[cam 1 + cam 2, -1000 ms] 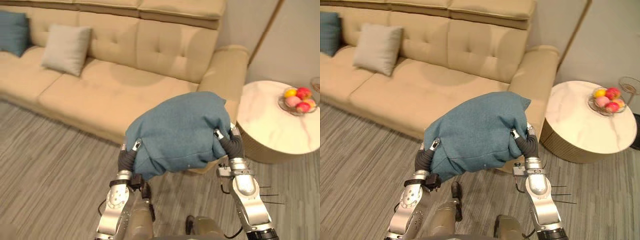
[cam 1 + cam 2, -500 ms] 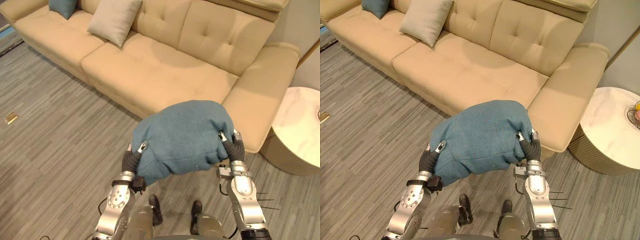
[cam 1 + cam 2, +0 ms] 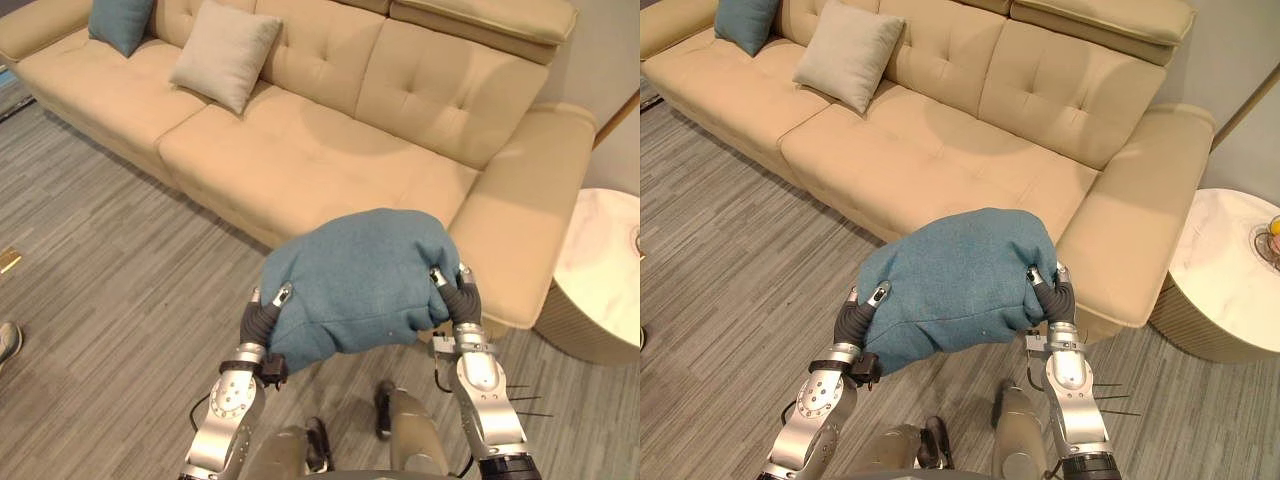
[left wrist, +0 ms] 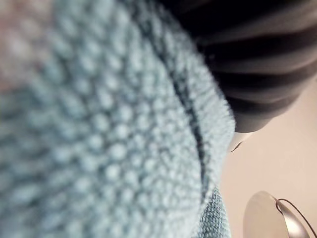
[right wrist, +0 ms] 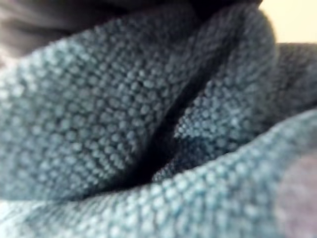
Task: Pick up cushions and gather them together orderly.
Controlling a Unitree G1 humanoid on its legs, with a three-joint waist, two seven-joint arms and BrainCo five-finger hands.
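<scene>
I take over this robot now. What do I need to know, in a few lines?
Left hand and right hand: pressed against opposite sides of the teal cushion, carried in the air before the sofa; grip hidden by cloth.
On the sofa: beige cushion, and a second teal cushion near the far left end.
Done: one cushion lifted.
Left: set it beside those two, tidily.

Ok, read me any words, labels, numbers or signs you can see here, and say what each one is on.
None: there is no readable text. The lifted blue cushion, the beige cushion, the sofa and the round side table show no print, label or number.
</scene>
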